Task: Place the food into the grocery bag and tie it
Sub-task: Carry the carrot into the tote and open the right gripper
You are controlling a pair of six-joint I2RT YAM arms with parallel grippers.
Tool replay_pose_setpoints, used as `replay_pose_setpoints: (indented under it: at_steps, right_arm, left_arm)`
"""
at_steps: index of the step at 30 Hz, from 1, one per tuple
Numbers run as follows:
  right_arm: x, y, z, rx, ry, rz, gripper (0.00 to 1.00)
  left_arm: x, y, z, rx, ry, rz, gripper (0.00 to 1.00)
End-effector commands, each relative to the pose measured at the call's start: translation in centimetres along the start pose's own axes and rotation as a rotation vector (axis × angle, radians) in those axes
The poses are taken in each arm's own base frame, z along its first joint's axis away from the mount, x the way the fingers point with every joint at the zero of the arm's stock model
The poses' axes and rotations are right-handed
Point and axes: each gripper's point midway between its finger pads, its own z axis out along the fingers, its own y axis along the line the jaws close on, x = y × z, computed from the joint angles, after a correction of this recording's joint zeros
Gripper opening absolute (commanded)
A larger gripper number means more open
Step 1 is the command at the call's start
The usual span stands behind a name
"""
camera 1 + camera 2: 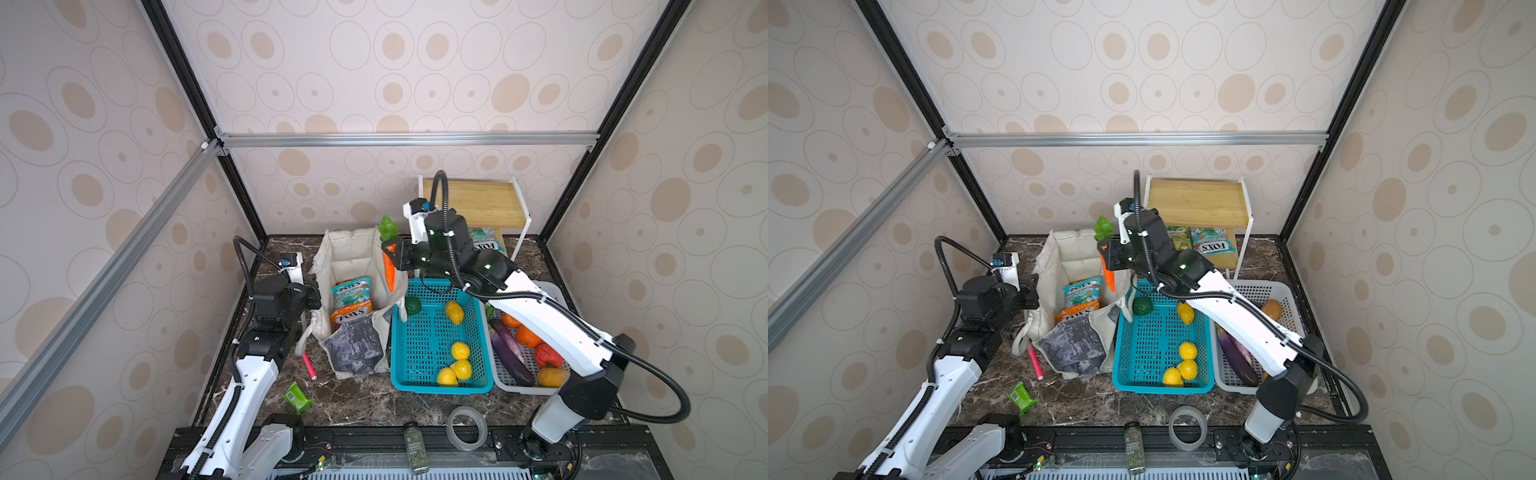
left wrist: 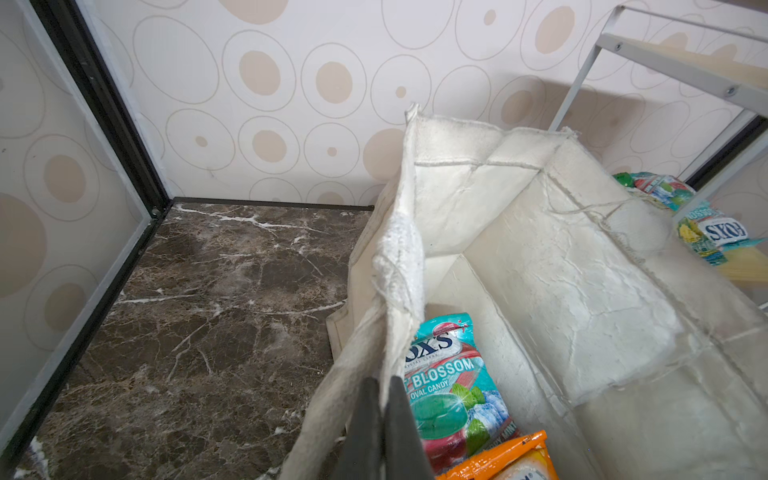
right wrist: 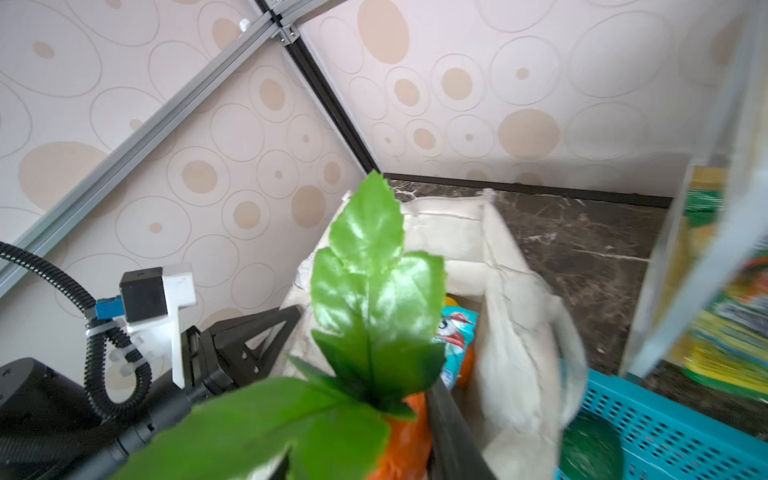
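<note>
Writing read: we read "FOX'S" and "BLOSSOM OVAL CANDY" on the glossy teal candy packet [image 2: 449,386], and "FOX'S" on the orange candy packet [image 1: 351,316] beside it. The label on the small glass jar [image 1: 415,451] is not legible to us.
Shelf: a second teal "FOX'S" shelf packet [image 1: 1212,243] lies on the lower tier of the wooden shelf [image 1: 1200,201].
Left hand: the left hand [image 2: 384,386] is clenched on the left rim of the off-white fabric grocery bag [image 1: 353,253], with its arm low at the bag's side.
Right hand: the right hand [image 1: 390,255] reaches across above the bag's right rim. It is grasping an orange plastic toy carrot [image 1: 389,274], green leaves up and tip down.
Bag: it stands open on the dark marbled bench [image 1: 365,399], just beside the teal perforated basket [image 1: 440,389]. Both candy packets lie inside it.
Teal basket: we count four yellow toy lemons [image 1: 460,351] and one dark green toy [image 1: 412,306].
White basket: the white perforated basket [image 1: 515,388] holds purple toy aubergines [image 1: 509,349] with orange and red toys.
</note>
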Motion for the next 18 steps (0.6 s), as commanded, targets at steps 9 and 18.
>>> replay_pose_setpoints:
  at_steps: [9, 18]
  right_arm:
    - [7.9, -2.9, 11.8, 0.13, 0.259, -0.022, 0.28]
    - [14.1, -4.9, 14.7, 0.247, 0.38, -0.081, 0.31]
  left_arm:
    - [-1.4, -0.4, -0.6, 0.018, -0.055, 0.011, 0.0]
    - [-1.6, -0.3, -0.7, 0.011, -0.06, 0.011, 0.0]
